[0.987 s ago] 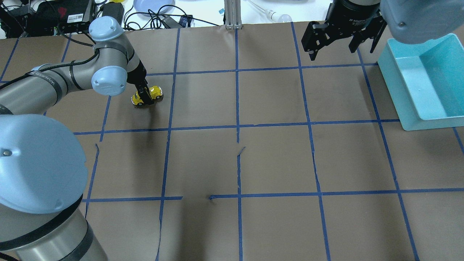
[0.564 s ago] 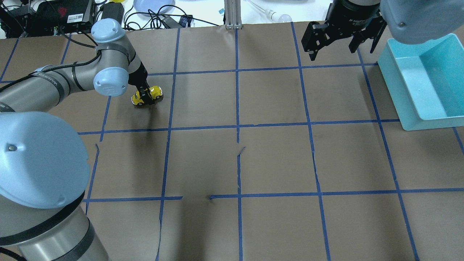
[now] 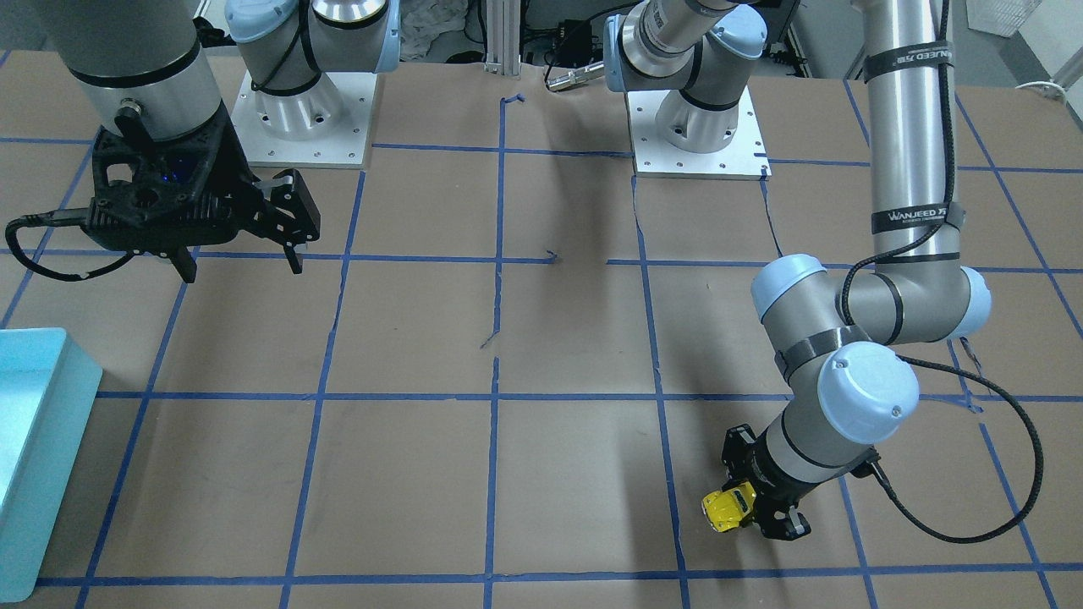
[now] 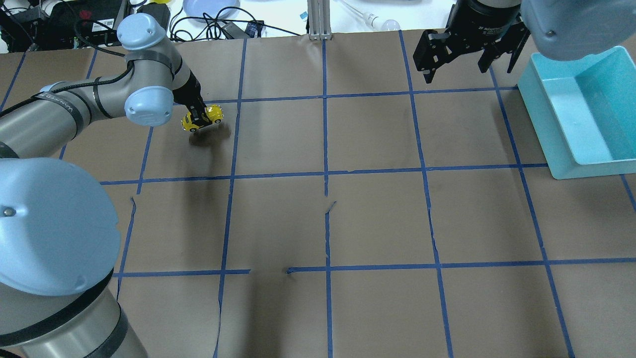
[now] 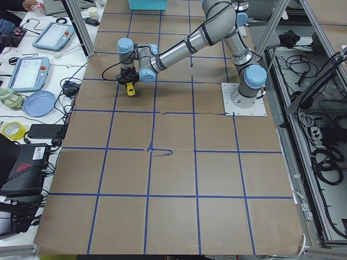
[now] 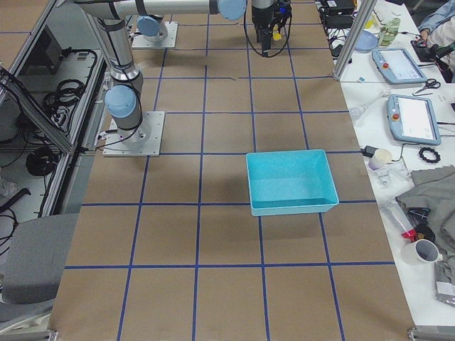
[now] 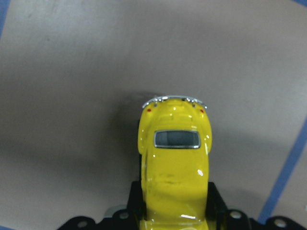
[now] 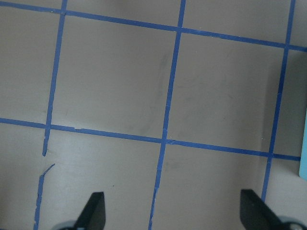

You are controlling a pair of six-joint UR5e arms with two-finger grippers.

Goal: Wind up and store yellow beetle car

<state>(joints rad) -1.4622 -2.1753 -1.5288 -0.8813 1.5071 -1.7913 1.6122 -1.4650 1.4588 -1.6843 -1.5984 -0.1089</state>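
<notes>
Clamped between the 2 black fingers of the left gripper: a tiny bright yellow rounded toy beetle car, held across its flanks. In the left wrist view, car end-on, with silver bumper, 2 small red lamps and dark window pointing away from the gripper. Held over the brown paper-covered table with blue tape grid, in its far-left part in the overhead view, near a crossing of tape lines. Shadow on the paper offset from the car, so seemingly just clear of the surface. Well apart from the shallow teal plastic bin at the table's opposite end. Near that bin, hanging above the paper: the right gripper, spread wide, nothing between its 2 fingers.
</notes>
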